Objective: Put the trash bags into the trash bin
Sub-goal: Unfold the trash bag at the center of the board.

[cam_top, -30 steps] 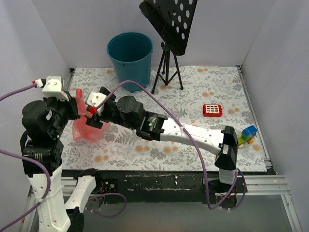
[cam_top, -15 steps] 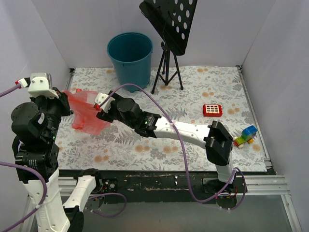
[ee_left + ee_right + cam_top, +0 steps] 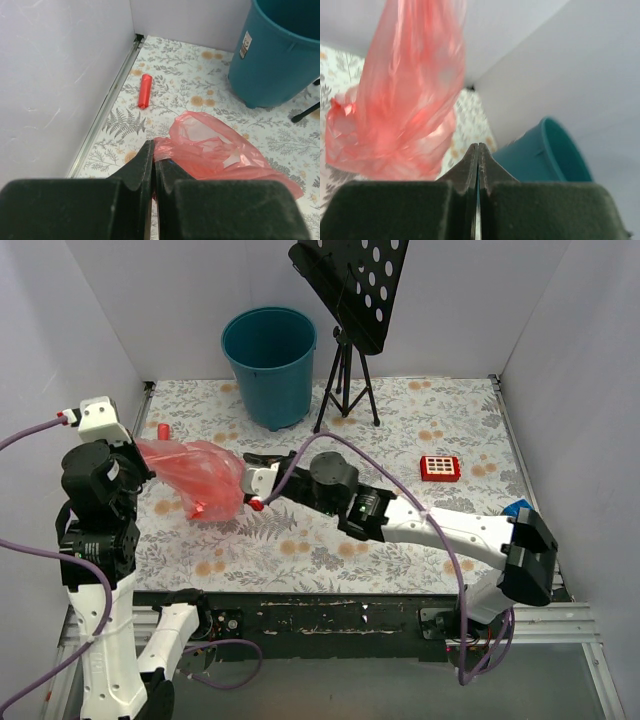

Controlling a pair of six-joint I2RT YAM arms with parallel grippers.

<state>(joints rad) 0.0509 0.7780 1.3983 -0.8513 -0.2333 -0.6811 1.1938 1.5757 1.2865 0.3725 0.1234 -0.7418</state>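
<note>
**Red bag is up, but the grip looks shaky**

The left gripper (image 3: 154, 150) is shut tight. It pinches one thin edge of the trash bag (image 3: 195, 478). The bag is red, crinkly and see-through. It hangs in the air over the left side of the table (image 3: 400, 430), between the two arms.

The right gripper (image 3: 478, 150) is shut too, with its two fingers pressed flat together. Its tip is right at the bag's right side. I see no red film between those fingers, so I cannot tell if it caught any of the bag.

The trash bin (image 3: 270, 390) stands at the far side of the table, well apart from the bag. The bag is not in it yet.

Here is what I think could go wrong:

- The right gripper may have closed on nothing. Then only one small pinch holds the bag up.
- The film is thin and slippery. It could slide out on the long way to the bin and fall near the small red tube (image 3: 162, 428).
- If both arms do hold it and pull apart, the bag could rip.
- The bag is floppy. It could catch on the bin's rim and hang outside.
- The music stand (image 3: 350, 290) is just beside the bin. An arm could bump it.
</note>
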